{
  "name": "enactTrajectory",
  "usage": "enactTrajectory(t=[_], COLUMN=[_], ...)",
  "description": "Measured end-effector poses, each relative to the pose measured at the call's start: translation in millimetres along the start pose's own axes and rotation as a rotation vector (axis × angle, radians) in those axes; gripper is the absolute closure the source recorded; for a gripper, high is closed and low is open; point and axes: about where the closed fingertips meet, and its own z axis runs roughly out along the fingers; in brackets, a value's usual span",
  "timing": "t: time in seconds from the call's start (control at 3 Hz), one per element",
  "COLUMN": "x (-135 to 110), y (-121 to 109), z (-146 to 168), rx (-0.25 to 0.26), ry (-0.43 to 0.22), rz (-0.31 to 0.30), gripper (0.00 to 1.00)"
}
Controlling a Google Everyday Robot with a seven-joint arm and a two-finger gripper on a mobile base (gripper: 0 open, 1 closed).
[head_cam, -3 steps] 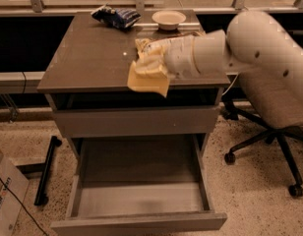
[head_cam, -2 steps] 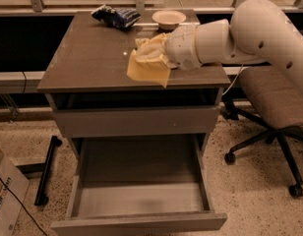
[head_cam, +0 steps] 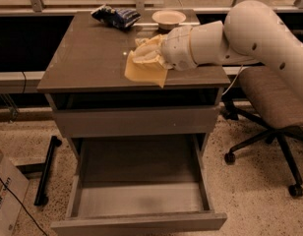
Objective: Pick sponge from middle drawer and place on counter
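Held the sponge (head_cam: 141,73) pinched in the gripper (head_cam: 149,57), low over the front right of the counter (head_cam: 87,58), contact unclear. Showed the middle drawer (head_cam: 141,200) pulled wide open below.

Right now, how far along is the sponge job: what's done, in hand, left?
Done: the middle drawer stands open and empty, and the sponge is up over the counter. In hand: the gripper, above the counter near its front edge, has its fingers shut on the sponge, which hangs toward the slab. Left: lay it down, let go, withdraw the arm.
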Motion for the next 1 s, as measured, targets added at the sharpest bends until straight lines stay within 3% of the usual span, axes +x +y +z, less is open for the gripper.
enactTrajectory(t=[0.33,1.0], x=[-5,4], y=[-6,-38], z=[24,82], rx=[0.03,0.095], ry=[-0.016,-0.067], rz=[0.003,0.062], gripper=[1.0,1.0])
